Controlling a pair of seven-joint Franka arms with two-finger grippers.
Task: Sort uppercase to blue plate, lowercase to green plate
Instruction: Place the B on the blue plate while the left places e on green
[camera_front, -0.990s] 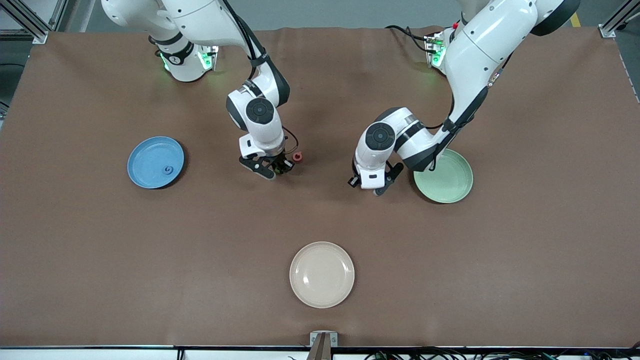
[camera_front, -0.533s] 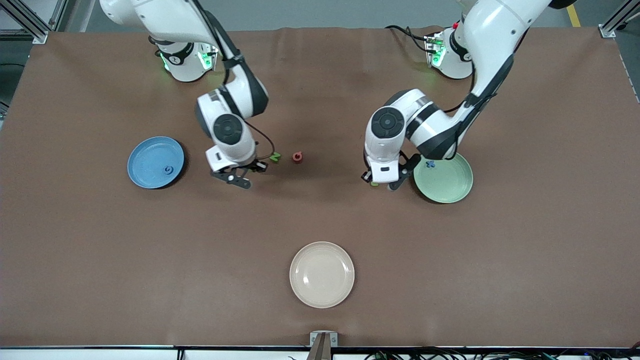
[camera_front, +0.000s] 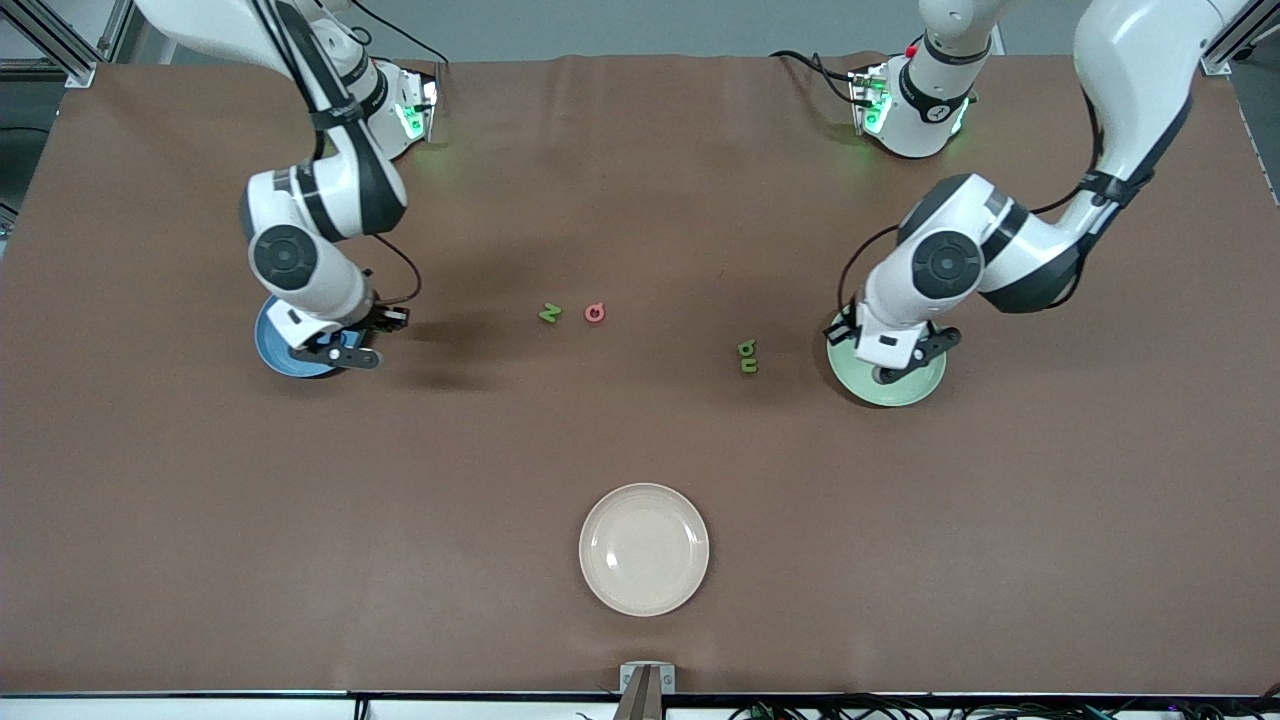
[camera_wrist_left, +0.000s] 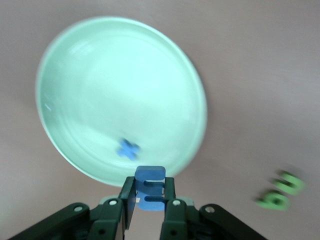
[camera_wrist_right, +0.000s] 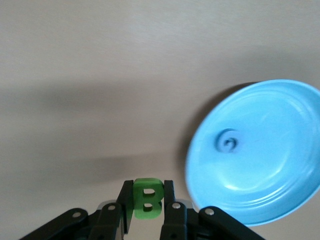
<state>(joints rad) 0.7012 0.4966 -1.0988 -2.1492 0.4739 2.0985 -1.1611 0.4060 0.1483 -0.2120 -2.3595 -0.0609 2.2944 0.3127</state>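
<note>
Both arms carry letters to the plates; roughly half remains.
Right gripper (camera_wrist_right: 146, 212) pinches green B (camera_wrist_right: 146, 198) at the blue plate (camera_front: 272, 352), holding G (camera_wrist_right: 228, 142). Left gripper (camera_wrist_left: 148, 210) pinches what looks like the blue m (camera_wrist_left: 149, 188) over the green plate (camera_front: 925, 385), holding the cross (camera_wrist_left: 128, 149). N (camera_front: 549, 314), Q (camera_front: 595, 313) and two green lowercase letters (camera_front: 747, 357) wait mid-table.

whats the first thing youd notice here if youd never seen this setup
Both arms are mid-delivery at once: the right gripper, shut on a green B, is over the edge of the blue plate, while the left gripper, shut on a blue m, is over the rim of the green plate. A cream plate sits nearest the front camera.
</note>
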